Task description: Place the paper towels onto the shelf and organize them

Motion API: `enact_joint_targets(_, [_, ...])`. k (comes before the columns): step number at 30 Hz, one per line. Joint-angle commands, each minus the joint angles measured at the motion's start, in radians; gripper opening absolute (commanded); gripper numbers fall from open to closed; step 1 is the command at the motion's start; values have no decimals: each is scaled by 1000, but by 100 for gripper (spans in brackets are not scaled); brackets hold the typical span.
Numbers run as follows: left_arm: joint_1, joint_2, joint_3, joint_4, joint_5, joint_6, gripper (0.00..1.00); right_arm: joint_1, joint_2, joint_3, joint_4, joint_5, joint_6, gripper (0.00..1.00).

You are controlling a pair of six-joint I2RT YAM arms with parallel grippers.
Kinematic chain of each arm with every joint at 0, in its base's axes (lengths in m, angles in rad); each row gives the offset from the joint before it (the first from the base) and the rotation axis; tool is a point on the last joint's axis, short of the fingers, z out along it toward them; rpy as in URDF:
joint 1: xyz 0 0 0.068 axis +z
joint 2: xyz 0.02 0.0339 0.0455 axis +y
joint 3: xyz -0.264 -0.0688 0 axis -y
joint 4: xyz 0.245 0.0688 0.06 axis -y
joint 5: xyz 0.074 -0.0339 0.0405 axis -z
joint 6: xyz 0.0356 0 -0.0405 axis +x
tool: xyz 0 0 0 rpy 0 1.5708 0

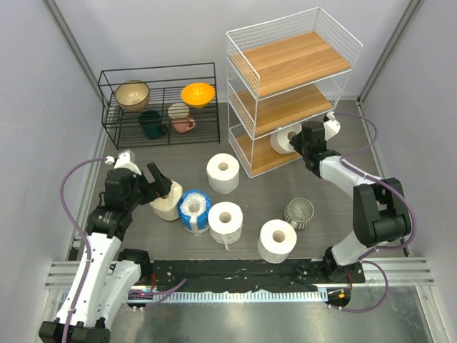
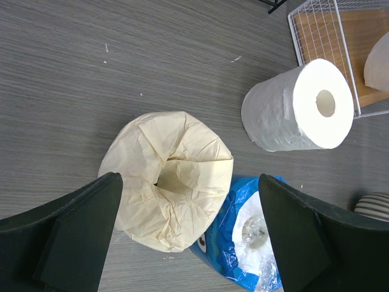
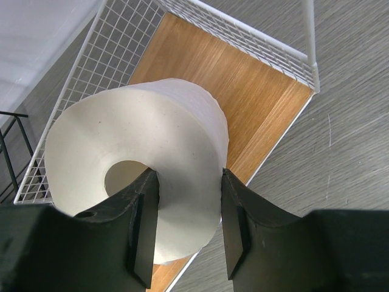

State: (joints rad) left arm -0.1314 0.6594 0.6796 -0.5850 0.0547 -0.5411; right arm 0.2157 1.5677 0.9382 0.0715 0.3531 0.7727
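Grey table (image 1: pixel 264 189), grey walls. Right gripper (image 3: pixel 186 201) pinching white roll (image 3: pixel 121 134) by its wall, one finger in core, at mouth of shelf (image 1: pixel 293 64) bottom tier. Advise: carry roll deep to back corner, seat flat, leave room for others. Left gripper (image 2: pixel 189 182) spread, above cream roll (image 2: pixel 152 146); no contact.

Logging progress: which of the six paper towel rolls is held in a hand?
The white roll at the shelf, pinched by the right hand. The other five stand free on the table; the open left hand only hovers above the cream roll.
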Motion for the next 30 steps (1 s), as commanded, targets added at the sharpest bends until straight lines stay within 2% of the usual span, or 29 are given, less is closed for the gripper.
enact_joint_targets(1, [-2,3,0,25,23,9,100,-3,2,20,48,-3,2,18])
enact_joint_targets(16, [-4,2,-2,25,22,7,100,-3,9,25,36,24,-4,25])
enact_joint_targets(30, [-4,5,-2,25,25,9,100,-3,34,27,36,18,-1,55])
